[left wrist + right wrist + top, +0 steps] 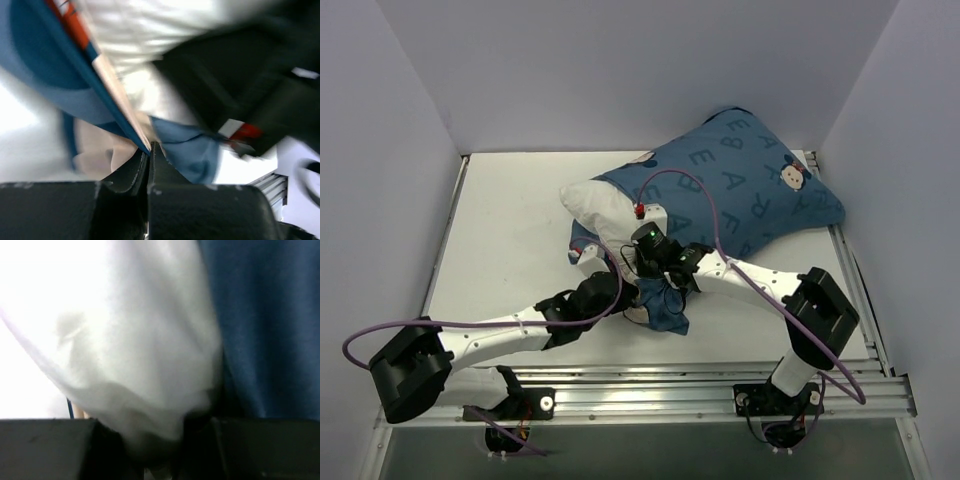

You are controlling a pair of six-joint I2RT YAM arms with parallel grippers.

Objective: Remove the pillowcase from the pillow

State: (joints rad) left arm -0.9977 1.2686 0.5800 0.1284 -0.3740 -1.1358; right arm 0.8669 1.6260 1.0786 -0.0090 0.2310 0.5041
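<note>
**Top external.** Nearest the lens are the two arm bases on the rail (650, 390) at the table's (500, 240) near edge. Both arms reach inward and meet mid-table.
- The pillow (595, 205) lies with its long axis running from centre-left to the far right corner. Its bare white end points left.
- The pillowcase (740, 180) covers the rest, out to the far right. A loose bunch of it hangs near the grippers.
- The left gripper (612, 285) is at that bunch. The right gripper (638, 238) is at the white end.

**Left wrist.** The left gripper (149, 152) has its jaws pressed together, with the blue hem of the pillowcase (195, 150) pinched at the tips. White pillow (165, 30) shows above. The picture is blurred.

**Right wrist.** The right gripper (150, 445) has its jaws drawn in on a bunched fold of white pillow (140, 340), which fills the gap between them. Pillowcase (265, 325) hangs just beside, on the right.
</note>
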